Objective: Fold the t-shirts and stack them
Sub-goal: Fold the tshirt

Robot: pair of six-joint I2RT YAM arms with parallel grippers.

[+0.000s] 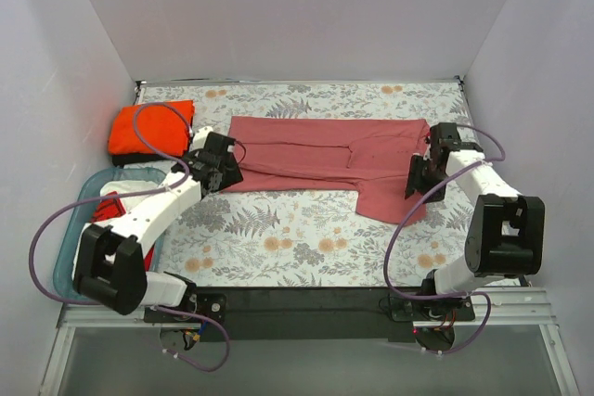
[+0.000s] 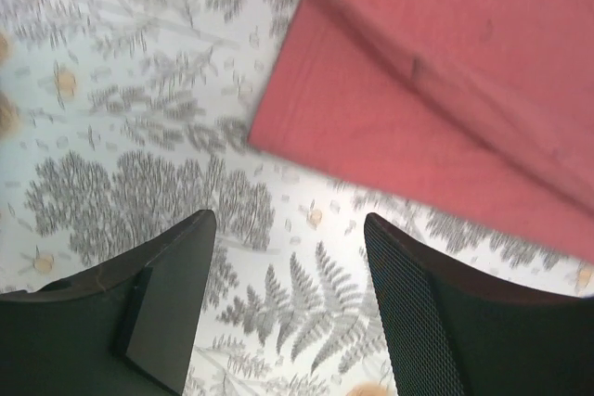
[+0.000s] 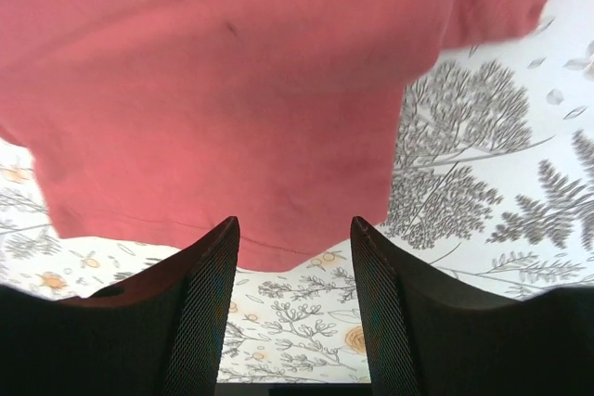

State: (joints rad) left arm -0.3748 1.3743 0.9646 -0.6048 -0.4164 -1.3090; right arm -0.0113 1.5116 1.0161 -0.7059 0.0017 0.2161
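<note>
The dusty rose-red t-shirt (image 1: 325, 159) lies partly folded as a long band across the back of the table, one part hanging toward the front at right. It shows in the left wrist view (image 2: 445, 90) and the right wrist view (image 3: 232, 90). My left gripper (image 1: 223, 172) is open and empty just off the shirt's left end (image 2: 290, 229). My right gripper (image 1: 415, 178) is open and empty above the shirt's lower right edge (image 3: 292, 229). The orange t-shirt (image 1: 148, 125) lies folded at the back left on top of a black one (image 1: 130, 159).
A blue tray (image 1: 88, 194) at the left edge holds a red cloth (image 1: 111, 209). The table has a floral cover (image 1: 297, 238). White walls close in the back and both sides.
</note>
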